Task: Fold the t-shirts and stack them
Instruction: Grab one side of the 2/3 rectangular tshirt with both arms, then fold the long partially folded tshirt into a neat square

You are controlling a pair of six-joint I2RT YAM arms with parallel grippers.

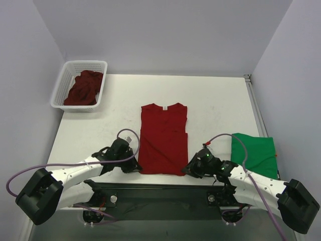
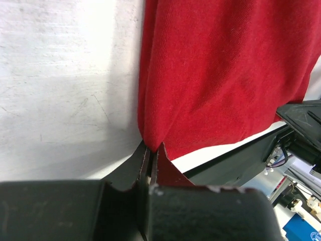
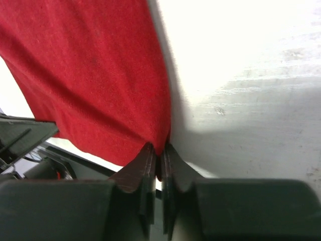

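Note:
A deep red t-shirt (image 1: 163, 138) lies flat in the middle of the table, sleeves folded in, its collar at the far end. My left gripper (image 1: 136, 167) is shut on its near left hem corner (image 2: 153, 138). My right gripper (image 1: 186, 170) is shut on its near right hem corner (image 3: 161, 143). In both wrist views the red cloth is pinched between the dark fingers. A folded green t-shirt (image 1: 255, 153) lies at the right side of the table. More deep red t-shirts (image 1: 84, 88) are bunched in the basket.
The white lattice basket (image 1: 103, 83) stands at the far left corner. Grey walls enclose the table on three sides. The table's near edge (image 1: 160, 178) runs just under both grippers, with the arm bases below it.

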